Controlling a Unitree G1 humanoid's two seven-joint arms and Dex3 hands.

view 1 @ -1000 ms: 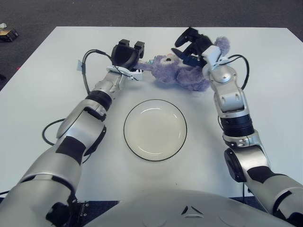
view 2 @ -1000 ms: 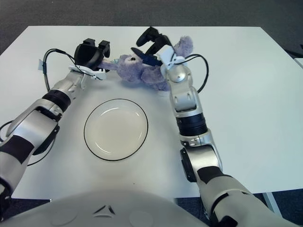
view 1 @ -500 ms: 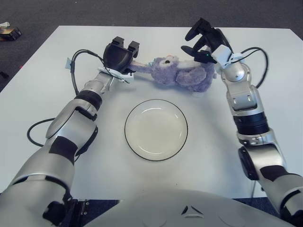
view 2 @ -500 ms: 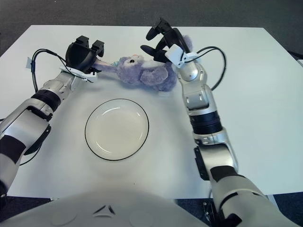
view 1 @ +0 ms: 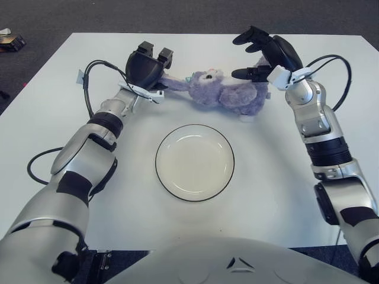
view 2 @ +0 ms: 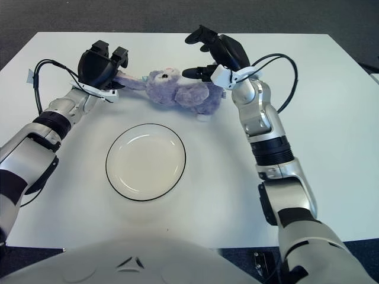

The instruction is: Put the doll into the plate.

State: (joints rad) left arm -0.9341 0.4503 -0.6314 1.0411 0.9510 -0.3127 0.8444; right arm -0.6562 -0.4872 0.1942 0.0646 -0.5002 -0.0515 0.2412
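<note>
Fingers of the black three-fingered left hand (view 1: 145,66) are curling around one outstretched limb of the soft purple plush doll (view 1: 225,94), pinching that end so the toy can be carried by it. Opposite, the black three-fingered right hand (view 1: 263,54) is hovering over the doll's other end with its fingers spread and nothing between them; one fingertip is reaching close to the fur, though whether it is touching cannot be told.

Doll: lying stretched on its side between the two hands, at the far side of the table, well outside the plate. Fleecy pile, floppy limp body, pale muzzle, a scrap of light blue at the neck; likely sagging if lifted from one end only, which would explain a hand at each end.

Round white plate with thin dark rim (view 1: 227,177): sitting near the robot, just beside the doll on the near side, shallow, smooth, glossy, holding nothing.

Flat white matt table (view 1: 71,142): bearing both items.
</note>
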